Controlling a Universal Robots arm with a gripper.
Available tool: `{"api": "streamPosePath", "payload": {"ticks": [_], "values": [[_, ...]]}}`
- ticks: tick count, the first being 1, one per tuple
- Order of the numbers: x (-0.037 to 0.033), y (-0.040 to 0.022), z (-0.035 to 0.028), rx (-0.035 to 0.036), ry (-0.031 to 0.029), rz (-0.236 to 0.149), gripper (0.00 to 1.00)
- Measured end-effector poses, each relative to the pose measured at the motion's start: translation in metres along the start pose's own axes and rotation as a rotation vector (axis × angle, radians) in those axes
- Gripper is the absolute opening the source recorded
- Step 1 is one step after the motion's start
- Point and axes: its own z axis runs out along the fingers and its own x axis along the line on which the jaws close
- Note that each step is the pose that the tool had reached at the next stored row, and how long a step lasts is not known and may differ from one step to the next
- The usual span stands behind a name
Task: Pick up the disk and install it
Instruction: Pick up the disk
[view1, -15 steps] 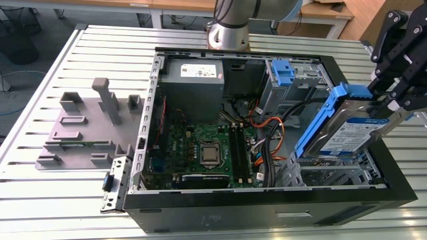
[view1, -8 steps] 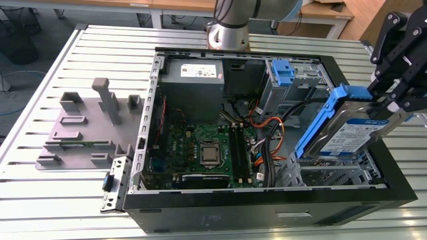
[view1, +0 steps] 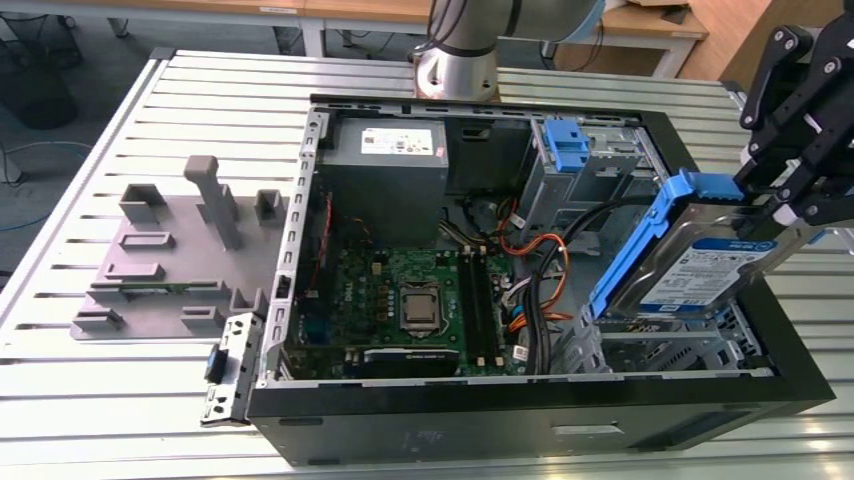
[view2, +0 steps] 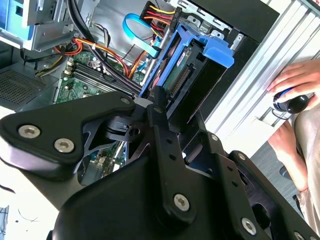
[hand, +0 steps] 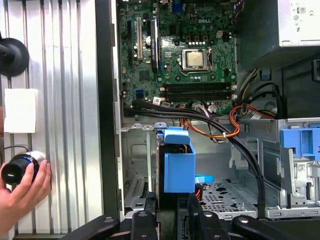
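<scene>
I hold the silver metal, blue-railed disk clamped in the black claw, tilted over the grey drive bay at the exterior view's right of the open black computer case. Pickup complete; seating outstanding.

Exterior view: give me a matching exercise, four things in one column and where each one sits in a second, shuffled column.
1 disk
2 power supply
3 motherboard
4 grey fixture plate

A flat on the case floor
B on the table, exterior view's left of the case
C case corner nearest the arm's base
D tilted in the hand, at the exterior view's right

Pairs: 1-D, 2-C, 3-A, 4-B
</scene>
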Motion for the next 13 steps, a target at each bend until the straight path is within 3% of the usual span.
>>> {"api": "streamPosePath", "payload": {"ticks": [13], "values": [[0.0000,-0.0010,0.0025,-0.0001,0.0002,-0.004,0.35]]}}
